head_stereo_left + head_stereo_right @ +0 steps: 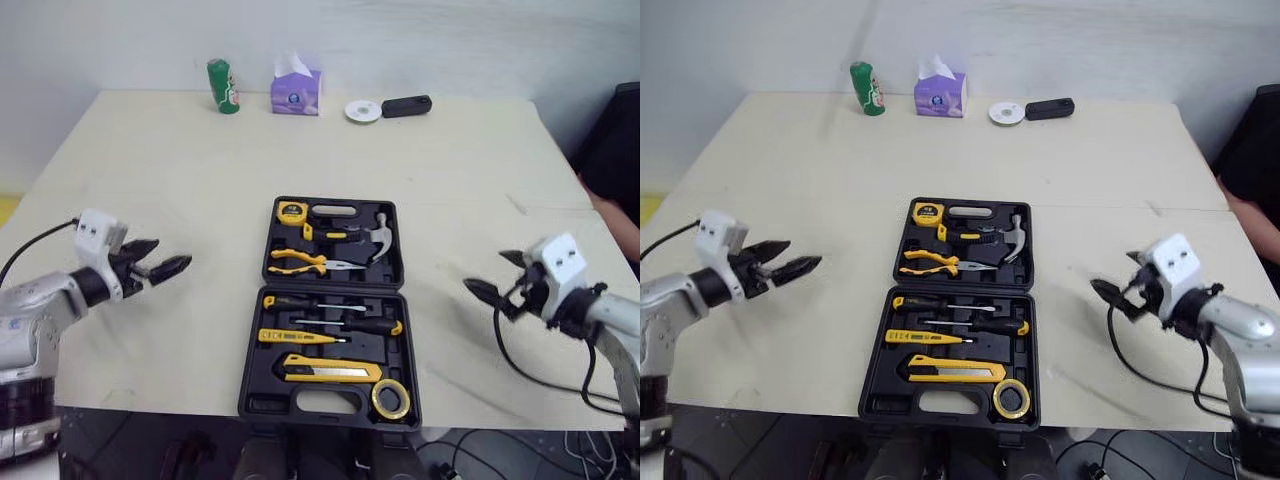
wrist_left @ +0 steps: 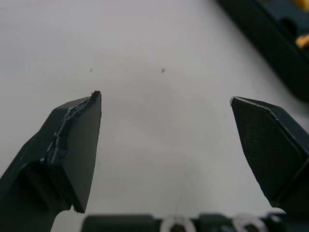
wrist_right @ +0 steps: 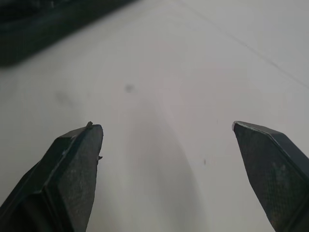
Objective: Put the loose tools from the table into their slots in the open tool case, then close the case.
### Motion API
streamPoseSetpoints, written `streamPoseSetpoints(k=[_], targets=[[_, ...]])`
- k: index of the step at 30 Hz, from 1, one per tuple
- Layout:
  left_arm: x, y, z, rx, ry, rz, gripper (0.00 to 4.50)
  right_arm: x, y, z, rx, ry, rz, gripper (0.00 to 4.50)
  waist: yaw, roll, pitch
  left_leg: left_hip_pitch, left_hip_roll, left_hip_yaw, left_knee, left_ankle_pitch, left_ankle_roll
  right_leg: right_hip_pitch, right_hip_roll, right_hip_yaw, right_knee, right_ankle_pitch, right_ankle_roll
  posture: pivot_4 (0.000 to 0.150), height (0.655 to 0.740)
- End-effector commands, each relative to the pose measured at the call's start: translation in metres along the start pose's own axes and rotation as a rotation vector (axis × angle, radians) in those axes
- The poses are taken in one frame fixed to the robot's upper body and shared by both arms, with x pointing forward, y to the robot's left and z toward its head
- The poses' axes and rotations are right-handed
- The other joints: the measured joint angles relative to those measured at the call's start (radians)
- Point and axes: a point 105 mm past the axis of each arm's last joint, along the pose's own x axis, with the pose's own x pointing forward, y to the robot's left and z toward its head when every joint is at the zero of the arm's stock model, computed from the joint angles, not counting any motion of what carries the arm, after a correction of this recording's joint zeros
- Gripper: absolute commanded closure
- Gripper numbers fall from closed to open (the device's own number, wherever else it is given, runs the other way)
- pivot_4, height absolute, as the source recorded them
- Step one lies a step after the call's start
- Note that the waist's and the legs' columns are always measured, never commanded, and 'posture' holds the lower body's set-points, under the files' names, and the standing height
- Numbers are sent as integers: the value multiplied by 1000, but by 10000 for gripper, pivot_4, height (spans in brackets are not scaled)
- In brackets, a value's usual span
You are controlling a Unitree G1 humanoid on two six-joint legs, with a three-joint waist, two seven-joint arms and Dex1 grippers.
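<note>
An open black tool case (image 1: 250, 392) lies flat in the middle of the table near its front edge. Its far half holds a tape measure (image 1: 291, 212), pliers (image 1: 297, 261) and a hammer (image 1: 378, 238). Its near half holds screwdrivers (image 1: 330, 302), a yellow tester (image 1: 292, 337), a utility knife (image 1: 330, 372) and a roll of yellow tape (image 1: 390, 400). My left gripper (image 1: 160, 260) hovers open over bare table left of the case, its fingers (image 2: 79, 140) apart with nothing between. My right gripper (image 1: 497, 278) is open over bare table to the right.
Along the far edge stand a green can (image 1: 223, 86), a purple tissue box (image 1: 296, 90), a white disc (image 1: 363, 111) and a small black device (image 1: 406, 106). A black cable (image 1: 530, 372) hangs from my right arm. A person's arm (image 1: 612, 212) shows at the right edge.
</note>
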Motion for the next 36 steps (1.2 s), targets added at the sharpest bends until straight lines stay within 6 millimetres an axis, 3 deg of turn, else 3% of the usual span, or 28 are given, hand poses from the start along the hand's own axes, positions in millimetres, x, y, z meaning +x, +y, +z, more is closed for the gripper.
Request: streamPoseSetpoints(k=[1, 5, 7, 13, 18, 36], targets=[[6, -27, 7, 10, 91, -109, 0, 14, 13, 8, 171, 33, 45, 576, -2, 0, 0, 0, 0, 0, -1, 0, 0, 0, 0, 0, 0, 0, 0, 1500, 7400], [25, -43, 15, -68, 153, -120, 0, 26, 47, 21, 362, 193, 241, 576, -6, 1, 0, -3, -1, 1, -1, 1, 2, -2, 2, 0, 2, 0, 0, 1500, 7400], [32, -51, 19, -92, 171, -124, 0, 29, 53, 28, 408, 248, 269, 576, -5, 0, 0, -5, -1, 1, 0, 1, 3, -3, 2, -1, 2, 0, 0, 1500, 7400], [49, -67, 17, -101, 279, -120, 0, 44, 54, 45, 454, 323, 270, 576, -5, 0, 0, -5, -2, 1, 1, 2, 4, -3, 1, 0, 2, 1, 2, 1500, 7400], [49, -75, 6, -141, 338, -130, 0, 45, 57, 40, 385, 401, 251, 576, -5, 0, 0, -5, -3, 1, 0, 3, 4, -3, 1, 0, 1, 1, 2, 1500, 7400], [65, -69, 1, -173, 355, -62, 0, 62, 55, 32, 418, 433, 143, 576, -5, 0, 0, -5, -3, 2, 0, 4, 2, -3, 2, 0, 2, 2, 3, 1500, 7400]])
